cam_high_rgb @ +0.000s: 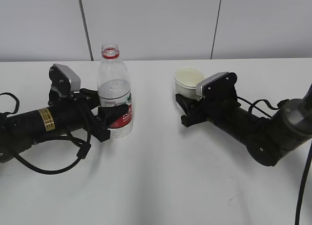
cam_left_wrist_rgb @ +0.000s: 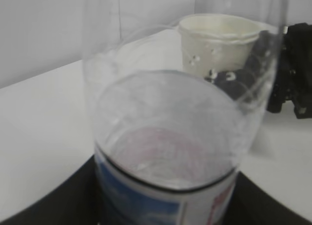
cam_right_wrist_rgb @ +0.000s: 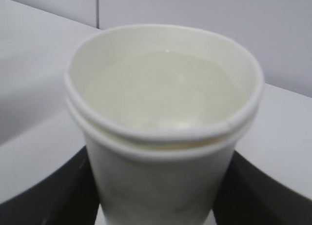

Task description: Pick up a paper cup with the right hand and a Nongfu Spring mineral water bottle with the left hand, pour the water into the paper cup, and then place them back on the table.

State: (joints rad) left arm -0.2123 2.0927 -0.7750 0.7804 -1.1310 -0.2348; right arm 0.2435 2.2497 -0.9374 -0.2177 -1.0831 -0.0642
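The clear Nongfu Spring mineral water bottle [cam_high_rgb: 114, 88] stands upright and capless on the white table [cam_high_rgb: 161, 181], left of centre. My left hand [cam_high_rgb: 114, 120] lies low and is shut on its red-and-white label. In the left wrist view the bottle [cam_left_wrist_rgb: 170, 137] fills the frame between my black fingers [cam_left_wrist_rgb: 53, 205]. The white paper cup [cam_high_rgb: 189, 81] is upright right of centre, and my right hand [cam_high_rgb: 187, 109] is shut on its lower part. In the right wrist view the cup [cam_right_wrist_rgb: 161, 152] shows a double rolled rim and a pale glossy inside. Its base is hidden.
Black cables [cam_high_rgb: 44, 169] [cam_high_rgb: 304, 181] loop on the table beside the left arm, and more run by the right arm. A grey panelled wall [cam_high_rgb: 156, 25] stands behind the table's far edge. Through the bottle, the cup [cam_left_wrist_rgb: 219, 39] and right hand [cam_left_wrist_rgb: 292, 78] show.
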